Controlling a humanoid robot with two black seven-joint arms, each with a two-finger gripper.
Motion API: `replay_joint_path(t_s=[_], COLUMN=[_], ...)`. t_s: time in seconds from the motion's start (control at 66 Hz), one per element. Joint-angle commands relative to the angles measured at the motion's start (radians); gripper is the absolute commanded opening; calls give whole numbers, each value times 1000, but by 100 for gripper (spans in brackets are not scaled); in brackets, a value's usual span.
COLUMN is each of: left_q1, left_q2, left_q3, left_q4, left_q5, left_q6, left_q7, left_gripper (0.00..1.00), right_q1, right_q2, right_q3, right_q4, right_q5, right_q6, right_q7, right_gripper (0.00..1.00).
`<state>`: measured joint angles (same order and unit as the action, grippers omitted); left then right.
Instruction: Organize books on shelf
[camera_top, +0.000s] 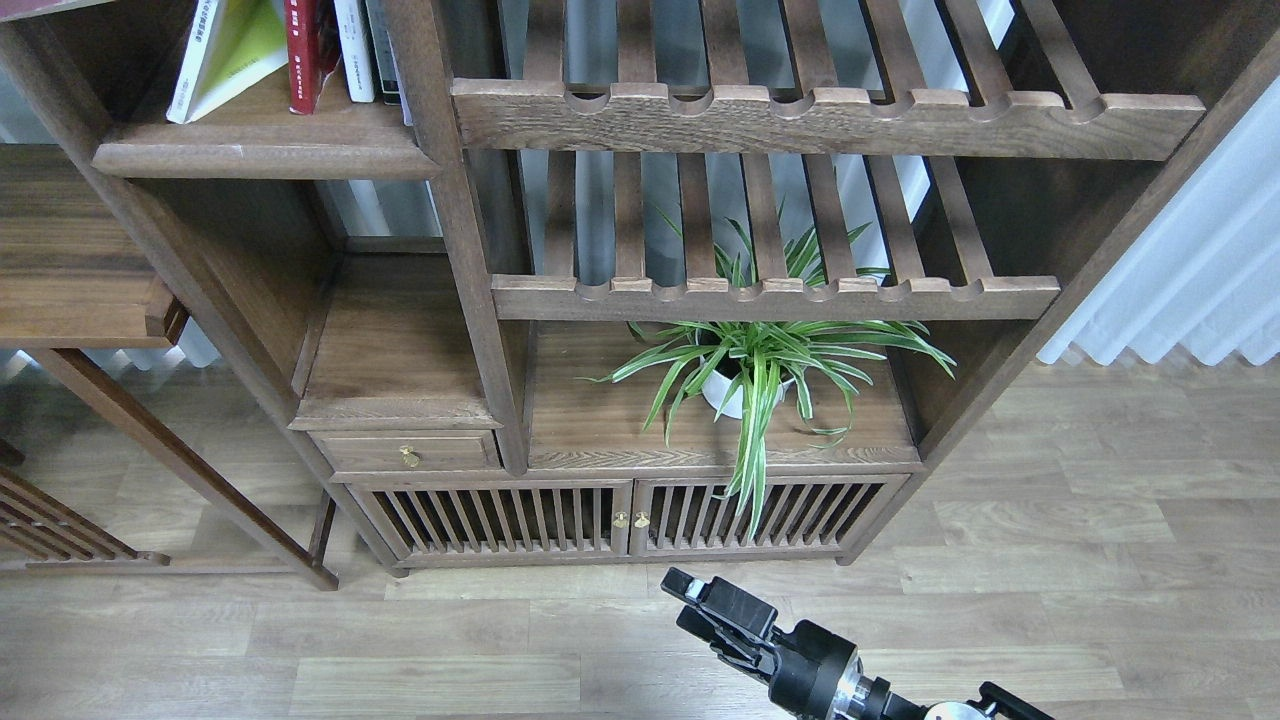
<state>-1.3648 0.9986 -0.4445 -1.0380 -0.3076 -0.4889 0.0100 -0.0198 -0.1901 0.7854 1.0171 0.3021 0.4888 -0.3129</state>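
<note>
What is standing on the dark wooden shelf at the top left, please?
On the shelf stand a leaning yellow-green book, a red book, a slim white book and a dark-spined one. Their tops are cut off by the frame, and the post hides anything further right.

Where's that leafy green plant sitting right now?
In the head view, the potted plant stands right of centre on the cabinet's lower board, under the slatted racks and above the slatted doors.

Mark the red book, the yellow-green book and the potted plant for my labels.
red book (303, 55), head view, on its spine.
yellow-green book (245, 45), head view, on its tilted cover.
potted plant (722, 392), head view, on its white pot.
</note>
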Motion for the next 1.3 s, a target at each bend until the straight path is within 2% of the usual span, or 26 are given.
replay_joint_path(t_s=[0.0, 0.333, 0.485, 0.879, 1.288], left_q1=[-16, -46, -37, -45, -69], left_q2=[-28, -49, -6, 15, -34], left_q3=[-8, -5, 3, 6, -19], left_q4=[30, 35, 10, 33, 93], left_q5=[5, 7, 5, 71, 159], left_q6=[0, 0, 0, 0, 0], left_q7=[8, 15, 59, 61, 53], left_gripper=[10, 11, 11, 11, 11], right_q1=[0, 3, 3, 1, 1], right_q2=[1, -2, -3, -5, -3], right_q3=[0, 2, 2, 0, 0], right_q4=[0, 6, 11, 15, 15], right_q5=[0, 2, 0, 2, 2], right_q6=[0, 0, 0, 0, 0], right_q7=[0, 0, 0, 0, 0], right_gripper=[99, 99, 99, 99, 99])
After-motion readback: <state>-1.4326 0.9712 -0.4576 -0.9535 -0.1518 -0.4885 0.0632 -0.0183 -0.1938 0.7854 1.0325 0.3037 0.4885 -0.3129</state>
